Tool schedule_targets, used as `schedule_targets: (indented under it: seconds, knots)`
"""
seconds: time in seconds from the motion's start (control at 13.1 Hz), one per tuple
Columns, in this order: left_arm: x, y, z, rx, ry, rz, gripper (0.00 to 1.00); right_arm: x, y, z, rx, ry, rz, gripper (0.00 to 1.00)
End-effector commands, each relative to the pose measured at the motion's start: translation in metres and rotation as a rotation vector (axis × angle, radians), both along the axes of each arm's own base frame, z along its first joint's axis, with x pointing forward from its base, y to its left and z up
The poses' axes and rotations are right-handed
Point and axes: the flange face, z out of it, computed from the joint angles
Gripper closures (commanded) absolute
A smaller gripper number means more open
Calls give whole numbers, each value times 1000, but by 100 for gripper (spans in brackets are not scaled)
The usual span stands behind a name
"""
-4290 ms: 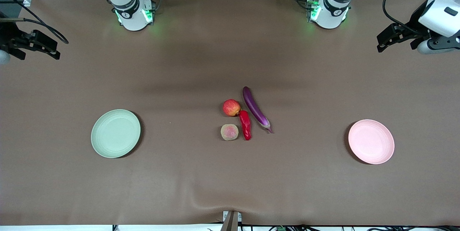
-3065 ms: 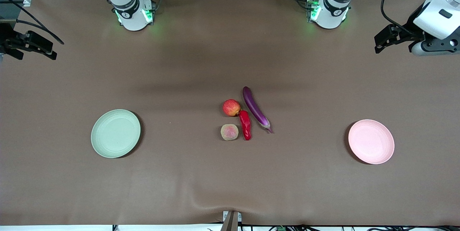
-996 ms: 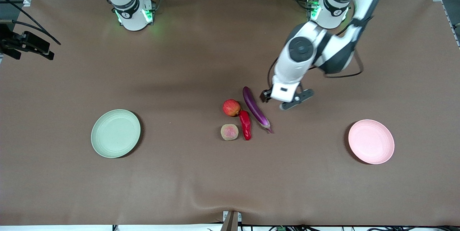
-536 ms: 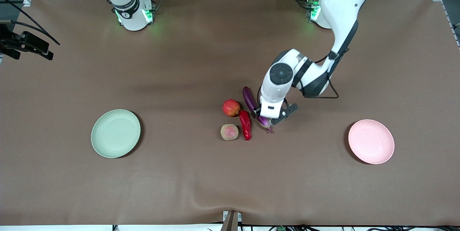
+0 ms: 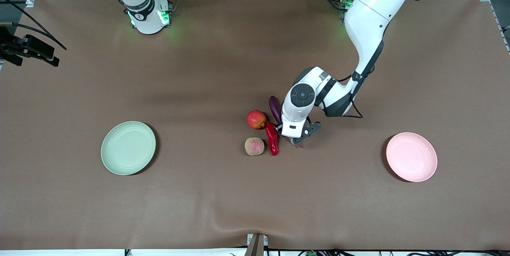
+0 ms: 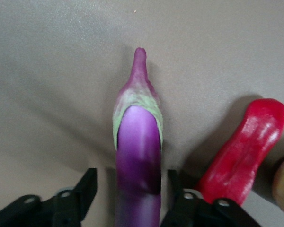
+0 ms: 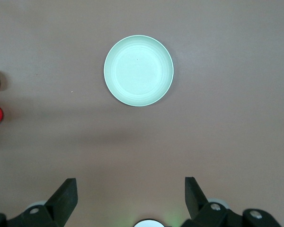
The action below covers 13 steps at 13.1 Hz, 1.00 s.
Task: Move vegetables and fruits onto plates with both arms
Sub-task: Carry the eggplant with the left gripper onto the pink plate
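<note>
Left wrist view is showing what the front view is hiding under the wrist: left gripper spread wide, one finger on each side of the eggplant, not pinching it, chili pepper lying just beside. Versus 0.5 s ago the left gripper is sitting lower over the eggplant's stem end mid-table, while apple and peach are staying put beside the pepper. Right gripper is waiting open high near its table end, looking down on the green plate; pink plate is lying toward the left arm's end.
</note>
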Motion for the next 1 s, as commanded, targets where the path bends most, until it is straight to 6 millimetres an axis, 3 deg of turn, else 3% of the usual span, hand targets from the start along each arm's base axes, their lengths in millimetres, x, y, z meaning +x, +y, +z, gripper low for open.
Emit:
schedule_targets:
  seconds: [0.0,0.15,0.38,0.61,0.92]
  knots:
    - [10,2,9,22,-56,-23,100,-9,-2,3,16,-2,9,0]
    - [25,23,35,35,-76,-66,100,-9,-3,4,17,-3,8,0]
    - [52,86,97,98,-30,-169,100,-9,-3,4,16,-3,8,0]
    - [76,180,132,137,44,-292,100,-9,-5,4,16,-3,5,0]
    - [108,328,140,116,96,-402,100,-9,-6,4,16,-3,3,0]
